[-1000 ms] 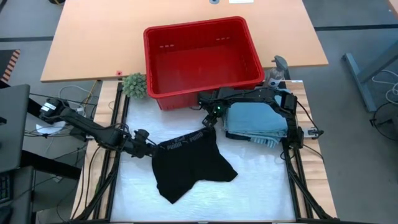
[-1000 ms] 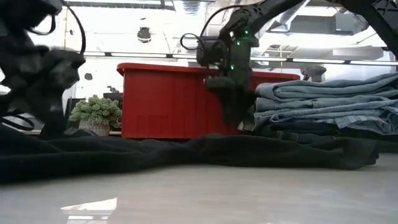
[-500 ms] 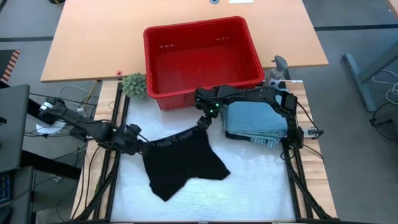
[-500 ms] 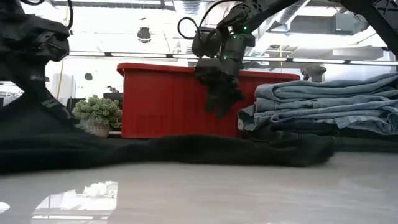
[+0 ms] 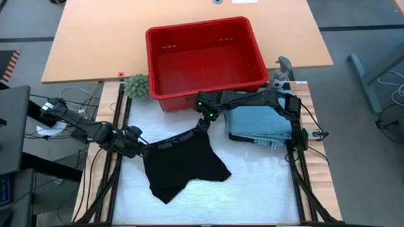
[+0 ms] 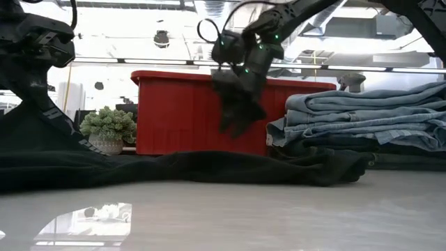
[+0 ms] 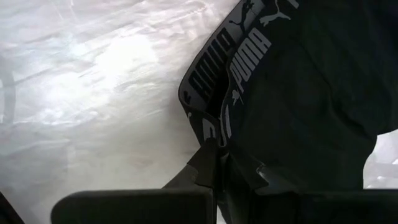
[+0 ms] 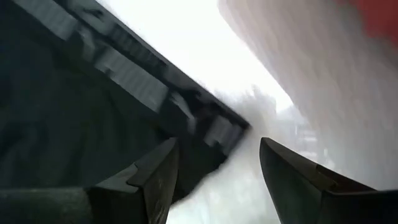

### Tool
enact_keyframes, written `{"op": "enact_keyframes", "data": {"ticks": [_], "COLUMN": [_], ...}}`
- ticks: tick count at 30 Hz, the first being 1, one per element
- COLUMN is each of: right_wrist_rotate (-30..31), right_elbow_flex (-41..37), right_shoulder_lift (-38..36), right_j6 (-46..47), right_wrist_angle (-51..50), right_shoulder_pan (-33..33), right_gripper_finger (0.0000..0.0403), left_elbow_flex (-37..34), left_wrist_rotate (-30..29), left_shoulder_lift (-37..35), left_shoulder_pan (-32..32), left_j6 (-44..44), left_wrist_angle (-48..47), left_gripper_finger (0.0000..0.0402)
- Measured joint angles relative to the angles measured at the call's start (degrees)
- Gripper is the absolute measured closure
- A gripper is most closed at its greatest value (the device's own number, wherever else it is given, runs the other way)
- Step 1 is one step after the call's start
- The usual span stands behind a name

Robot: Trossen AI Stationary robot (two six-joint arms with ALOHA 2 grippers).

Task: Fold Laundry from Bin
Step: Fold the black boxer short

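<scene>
A pair of black briefs with a lettered waistband, part of the laundry, lies spread on the white table cover. My left gripper is shut on the waistband's left end. My right gripper hovers open above the waistband's right corner, its fingers either side of it and not touching. In the low view the right gripper hangs well above the cloth. The red bin stands behind, with nothing showing on its floor. My left gripper pinches the waistband's left end between its two fingers, over a fold where two lettered layers show. The fingers slant down from the table's left side. That end is lifted off the table and the cloth slopes up to it, while the remainder lies flat.
A stack of folded light blue denim sits at the right of the cover, close to my right arm. A small green plant stands by the bin's near left corner. The cover's near part is bare.
My left gripper has risen and drawn toward the table's left edge, still shut on the waistband. The briefs have slid left with it, their left end lifted. My right gripper has tipped and drifted slightly left over the waistband's right corner, staying open.
</scene>
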Motion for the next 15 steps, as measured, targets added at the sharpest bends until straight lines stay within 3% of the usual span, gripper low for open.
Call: {"op": "enact_keyframes", "data": {"ticks": [15], "right_wrist_rotate": [7.87], "right_elbow_flex": [-8.81], "right_shoulder_lift": [0.09], "right_j6": [3.17], "right_wrist_angle": [11.03], "right_shoulder_pan": [2.00], "right_gripper_finger": [0.0152], "left_elbow_flex": [0.00], "left_wrist_rotate": [-0.70], "left_shoulder_lift": [0.02], "left_shoulder_pan": [0.00], "left_j6": [-0.32], "left_wrist_angle": [0.03], "left_gripper_finger": [0.0401]}}
